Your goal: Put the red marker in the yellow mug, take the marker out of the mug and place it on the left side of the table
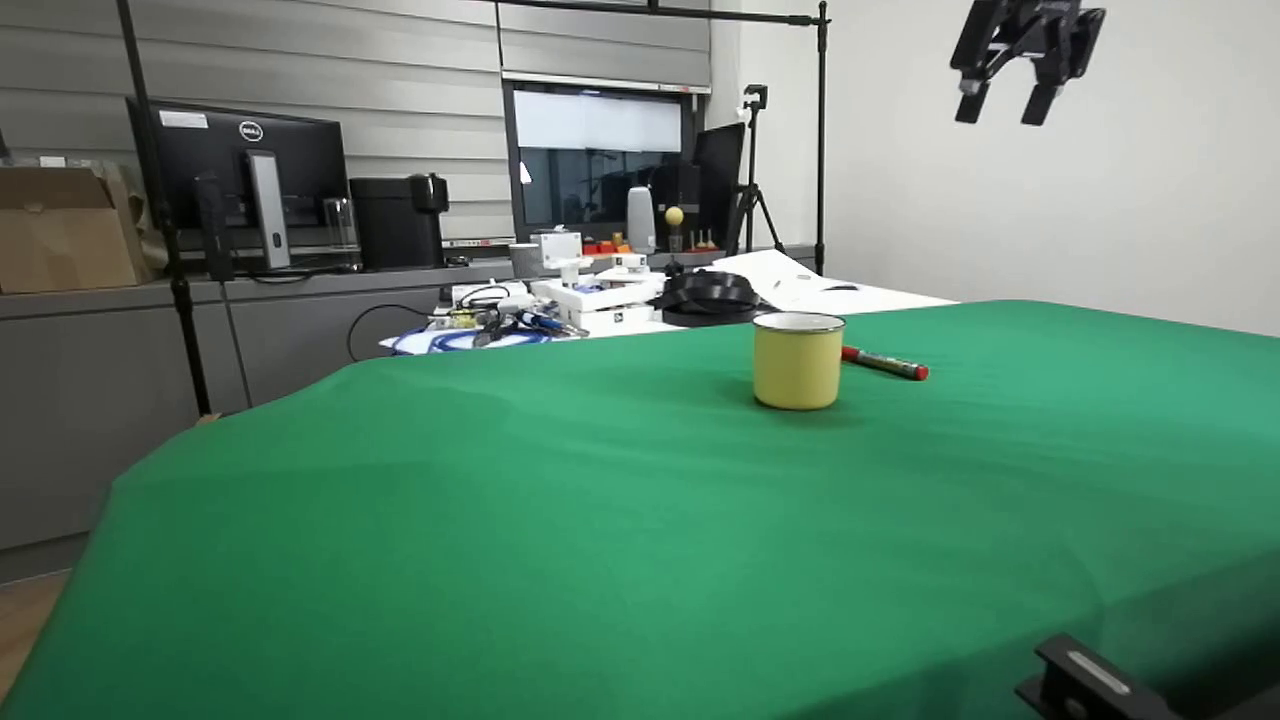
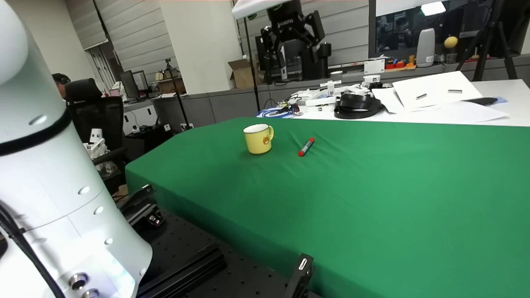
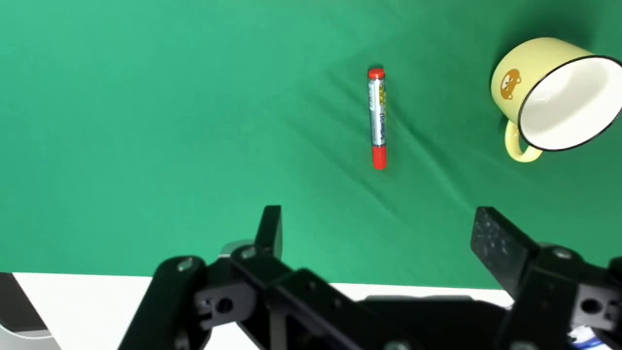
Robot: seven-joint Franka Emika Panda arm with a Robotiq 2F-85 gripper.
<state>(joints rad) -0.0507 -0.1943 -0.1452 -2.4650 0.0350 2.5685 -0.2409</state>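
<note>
The red marker point(image 1: 888, 363) lies flat on the green-covered table, with red ends and a silver printed body. It also shows in an exterior view point(image 2: 307, 147) and in the wrist view point(image 3: 377, 116). The yellow mug point(image 2: 258, 142) stands upright beside the marker, apart from it. In the wrist view the mug point(image 3: 532, 73) is at the upper right, its white inside visible and empty, its handle toward the lower left. In an exterior view the mug point(image 1: 797, 365) hides one end of the marker. My gripper point(image 1: 1004, 110) is open and empty, high above the table; its fingers point(image 3: 376, 214) are wide apart.
The green cloth point(image 2: 393, 186) covers the table and has some wrinkles near the marker. Behind it is a white table with papers point(image 2: 434, 93), a black coiled strap point(image 2: 358, 105) and white parts. The robot's white base point(image 2: 70, 198) stands by the table's near edge.
</note>
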